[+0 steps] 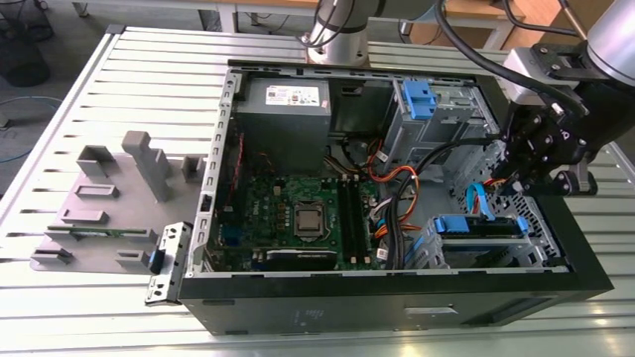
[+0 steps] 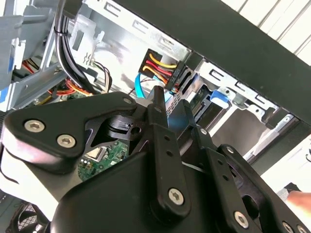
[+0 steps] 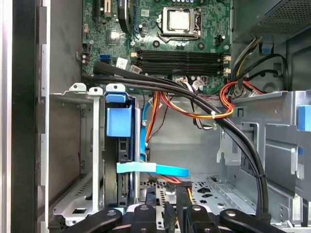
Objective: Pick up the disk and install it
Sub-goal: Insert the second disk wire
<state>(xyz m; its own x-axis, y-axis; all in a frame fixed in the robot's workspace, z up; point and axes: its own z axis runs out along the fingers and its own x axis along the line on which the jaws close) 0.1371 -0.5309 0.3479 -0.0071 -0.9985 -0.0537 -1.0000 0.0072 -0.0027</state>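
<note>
A: What's on the slatted silver metal table [image 1: 119,97]?

B: From the exterior view's left: a grey plastic fixture block [image 1: 109,201], then the open black computer case [image 1: 397,305].

A: The disk?

B: The blue-railed silver disk [image 1: 481,230] sits in the lower bay by the case's right wall; the black gripper [image 1: 540,160] hangs just above. It's partly spread.

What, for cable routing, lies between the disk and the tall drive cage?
In the first wrist view, a light-blue flat cable, orange wires and black cables separate disk and cage.
</note>
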